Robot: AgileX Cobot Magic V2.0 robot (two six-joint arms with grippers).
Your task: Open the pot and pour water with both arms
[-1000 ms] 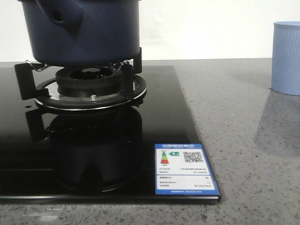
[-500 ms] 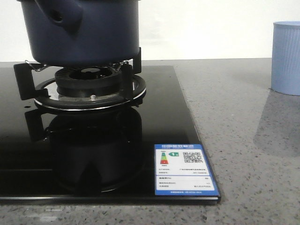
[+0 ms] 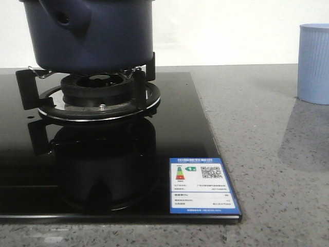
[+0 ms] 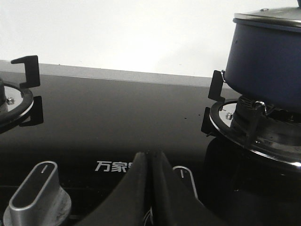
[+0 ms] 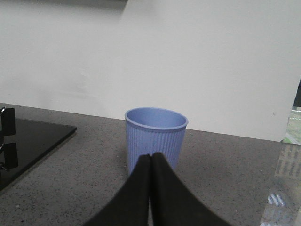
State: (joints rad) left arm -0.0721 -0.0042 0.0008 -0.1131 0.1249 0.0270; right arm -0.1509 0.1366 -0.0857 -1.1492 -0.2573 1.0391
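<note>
The dark navy-blue pot (image 3: pixel 90 33) sits on the gas burner (image 3: pixel 97 95) of a black glass stove (image 3: pixel 175 128), its stubby hollow handle (image 3: pixel 64 19) facing the camera. In the left wrist view the pot (image 4: pixel 268 63) carries a glass lid with a metal rim (image 4: pixel 268 16). My left gripper (image 4: pixel 149 154) is shut and empty, low over the stove's front near the knobs. My right gripper (image 5: pixel 151 156) is shut and empty, just in front of the pale blue ribbed cup (image 5: pixel 155 139). Neither gripper shows in the front view.
The pale blue cup (image 3: pixel 313 64) stands on the grey stone counter (image 3: pixel 267 154) at the right. Silver knobs (image 4: pixel 35 195) line the stove front. A second burner (image 4: pixel 14 96) lies to the left. A blue energy label (image 3: pixel 203 186) sticks to the stove's corner.
</note>
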